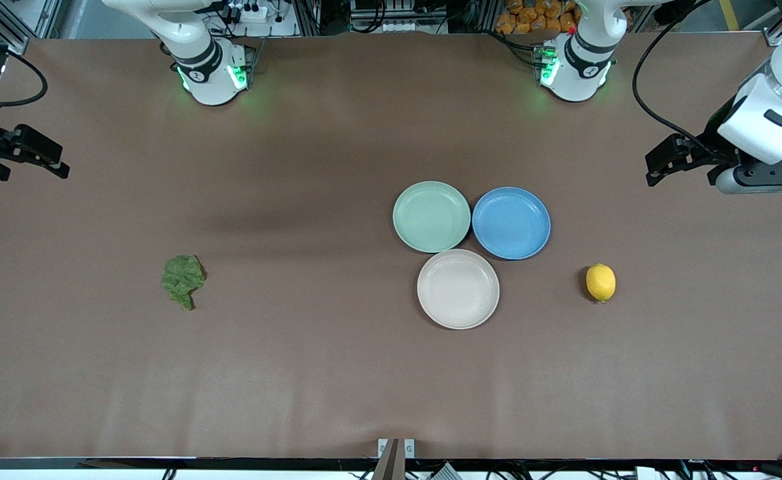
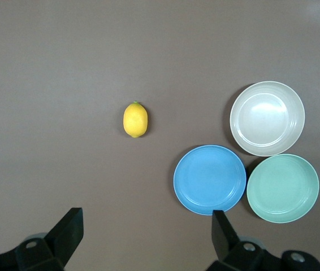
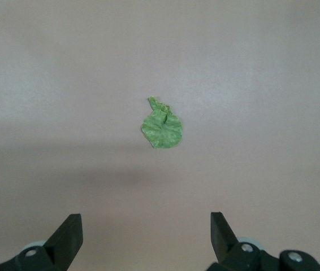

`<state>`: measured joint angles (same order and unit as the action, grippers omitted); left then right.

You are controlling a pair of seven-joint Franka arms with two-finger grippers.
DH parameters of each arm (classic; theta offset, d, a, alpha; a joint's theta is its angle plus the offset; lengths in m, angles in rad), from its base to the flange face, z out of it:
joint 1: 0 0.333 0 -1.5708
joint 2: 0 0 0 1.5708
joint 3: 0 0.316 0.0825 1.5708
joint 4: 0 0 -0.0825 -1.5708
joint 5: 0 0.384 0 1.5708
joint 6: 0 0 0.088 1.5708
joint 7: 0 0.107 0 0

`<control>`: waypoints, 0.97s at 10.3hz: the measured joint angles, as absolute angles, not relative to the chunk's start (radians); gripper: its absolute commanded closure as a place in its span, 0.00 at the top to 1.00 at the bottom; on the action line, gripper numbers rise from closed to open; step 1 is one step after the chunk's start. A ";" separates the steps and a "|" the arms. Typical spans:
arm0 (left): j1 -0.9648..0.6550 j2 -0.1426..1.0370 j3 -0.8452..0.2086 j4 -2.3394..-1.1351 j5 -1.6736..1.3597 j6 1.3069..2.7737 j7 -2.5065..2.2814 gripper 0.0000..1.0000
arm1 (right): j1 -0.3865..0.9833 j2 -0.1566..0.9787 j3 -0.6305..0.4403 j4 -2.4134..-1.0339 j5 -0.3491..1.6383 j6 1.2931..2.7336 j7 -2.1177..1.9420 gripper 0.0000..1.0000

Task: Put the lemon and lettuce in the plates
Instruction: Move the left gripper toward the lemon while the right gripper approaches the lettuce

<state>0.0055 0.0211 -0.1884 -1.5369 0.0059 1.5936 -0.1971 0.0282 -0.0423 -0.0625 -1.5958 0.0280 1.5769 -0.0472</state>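
The lemon [image 1: 601,282] lies on the table toward the left arm's end, apart from the plates; it also shows in the left wrist view [image 2: 135,119]. The lettuce [image 1: 183,280] lies toward the right arm's end and shows in the right wrist view [image 3: 162,127]. The mint green plate [image 1: 431,217] and the beige plate [image 1: 458,289] sit empty mid-table, touching; both show in the left wrist view, the mint one [image 2: 282,188] and the beige one [image 2: 267,118]. My left gripper [image 1: 652,168] [image 2: 147,226] is open and empty over bare table. My right gripper [image 1: 34,175] [image 3: 146,228] is open and empty over the table's end.
A blue plate [image 1: 511,223] [image 2: 210,179], empty, touches the mint plate on the side toward the lemon. The brown table [image 1: 311,373] spreads wide around the lettuce and the lemon. Both arm bases stand along the table's edge farthest from the front camera.
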 measured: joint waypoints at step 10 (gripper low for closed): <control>0.007 0.137 -0.177 -1.537 0.007 1.611 -0.197 1.00 | 0.028 -0.040 -0.063 -1.596 0.028 1.565 -0.047 1.00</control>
